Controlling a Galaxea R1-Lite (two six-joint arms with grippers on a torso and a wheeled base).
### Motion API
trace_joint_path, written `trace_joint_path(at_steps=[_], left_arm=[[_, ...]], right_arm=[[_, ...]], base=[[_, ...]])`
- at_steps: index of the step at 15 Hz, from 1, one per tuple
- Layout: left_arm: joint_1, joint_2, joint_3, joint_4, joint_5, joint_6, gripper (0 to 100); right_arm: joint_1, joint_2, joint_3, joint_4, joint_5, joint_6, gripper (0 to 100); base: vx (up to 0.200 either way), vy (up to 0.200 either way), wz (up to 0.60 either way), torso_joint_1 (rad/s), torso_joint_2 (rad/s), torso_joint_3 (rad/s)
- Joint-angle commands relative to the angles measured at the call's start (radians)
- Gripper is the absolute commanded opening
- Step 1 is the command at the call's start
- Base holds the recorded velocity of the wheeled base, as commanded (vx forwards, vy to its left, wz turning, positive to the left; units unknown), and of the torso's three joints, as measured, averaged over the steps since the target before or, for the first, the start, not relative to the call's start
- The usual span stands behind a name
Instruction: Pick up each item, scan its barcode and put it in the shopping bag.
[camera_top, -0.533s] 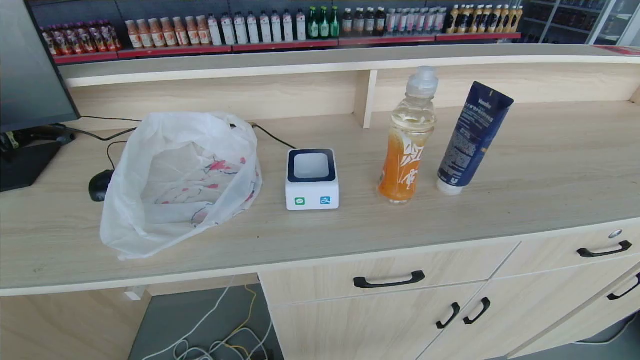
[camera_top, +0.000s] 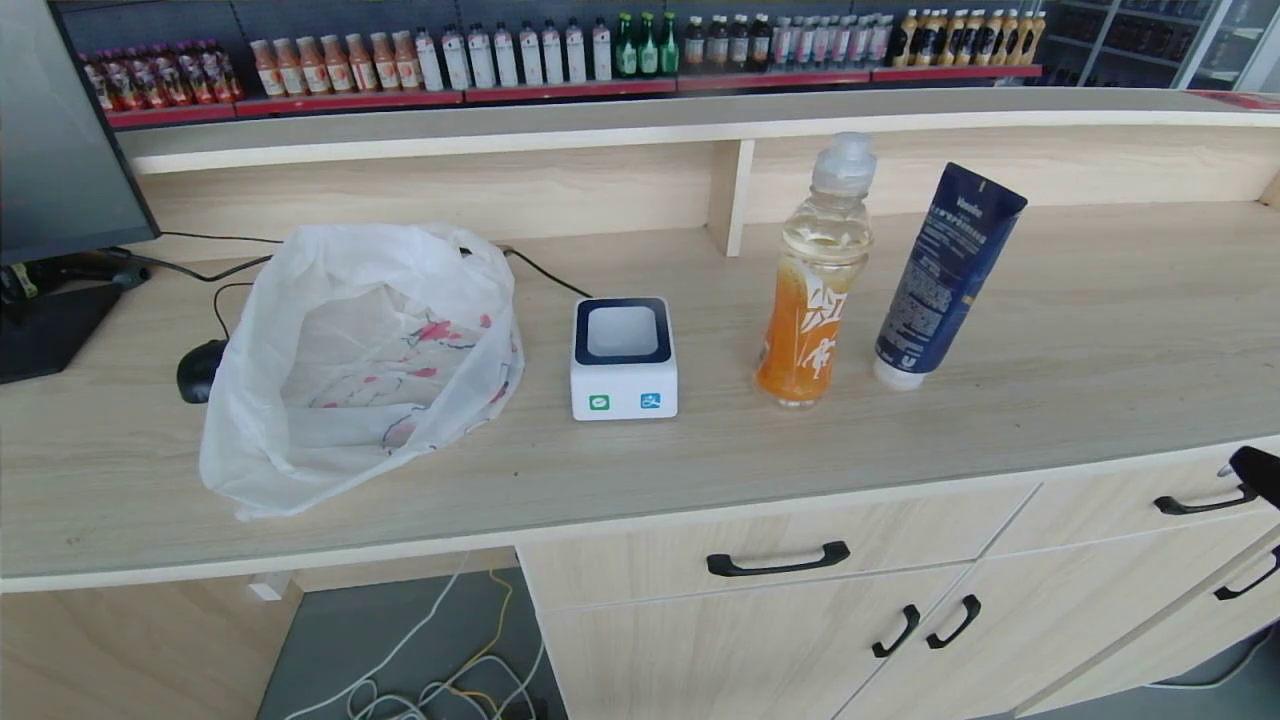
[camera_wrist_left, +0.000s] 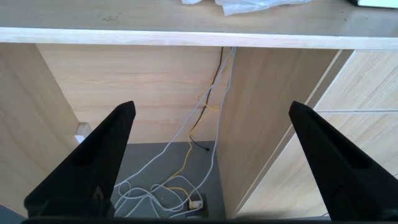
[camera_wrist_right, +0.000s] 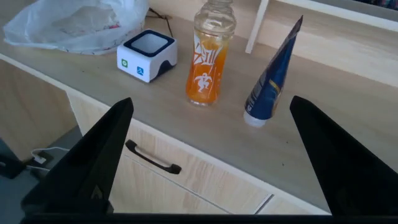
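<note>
Nothing is yet picked up: bottle (camera_top: 815, 290) and tube (camera_top: 945, 275) are stood at the scanner's (camera_top: 624, 357) 3 o'clock, bag (camera_top: 360, 360) at 9. Left gripper (camera_wrist_left: 211, 106) and right gripper (camera_wrist_right: 209, 101) are held wide open, empty.

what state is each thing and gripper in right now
shopping bag: mouth open, slumped on the counter
scanner: upright, nothing over it
orange drink bottle: upright, capped
blue tube: standing on its cap
left gripper: open, empty
right gripper: open, empty

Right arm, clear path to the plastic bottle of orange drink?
Probably yes: the open right gripper faces the orange drink bottle, which stands apart from the dark blue tube and white scanner box.
</note>
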Motion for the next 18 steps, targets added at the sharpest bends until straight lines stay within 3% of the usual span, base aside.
trace_joint_path(at_steps=[1, 5, 6, 9, 10, 12, 15, 18], left_arm=[[0.0, 0.0, 0.0, 0.0, 0.0, -0.001, 100], [0.0, 0.0, 0.0, 0.0, 0.0, -0.001, 100], [0.0, 0.0, 0.0, 0.0, 0.0, -0.001, 100], [0.0, 0.0, 0.0, 0.0, 0.0, -0.001, 100], [0.0, 0.0, 0.0, 0.0, 0.0, -0.001, 100], [0.0, 0.0, 0.0, 0.0, 0.0, -0.001, 100], [0.0, 0.0, 0.0, 0.0, 0.0, -0.001, 100], [0.0, 0.0, 0.0, 0.0, 0.0, -0.001, 100]], right_arm=[[0.096, 0.135, 0.011, -0.037, -0.035, -0.027, 100], [0.291, 0.21, 0.041, -0.133, -0.23, -0.024, 100], [0.369, 0.227, 0.083, -0.181, -0.374, -0.007, 100], [0.449, 0.251, 0.133, -0.273, -0.587, 0.009, 100], [0.475, 0.259, 0.134, -0.278, -0.616, 0.009, 100], [0.608, 0.34, 0.134, -0.354, -0.762, 0.026, 100], [0.668, 0.52, 0.123, -0.653, -0.946, 0.031, 100], [0.7, 0.737, 0.077, -0.926, -1.047, 0.032, 100]], base=[[0.0, 0.0, 0.0, 0.0, 0.0, 0.0], [0.0, 0.0, 0.0, 0.0, 0.0, 0.0], [0.0, 0.0, 0.0, 0.0, 0.0, 0.0], [0.0, 0.0, 0.0, 0.0, 0.0, 0.0], [0.0, 0.0, 0.0, 0.0, 0.0, 0.0], [0.0, 0.0, 0.0, 0.0, 0.0, 0.0], [0.0, 0.0, 0.0, 0.0, 0.0, 0.0], [0.0, 0.0, 0.0, 0.0, 0.0, 0.0]])
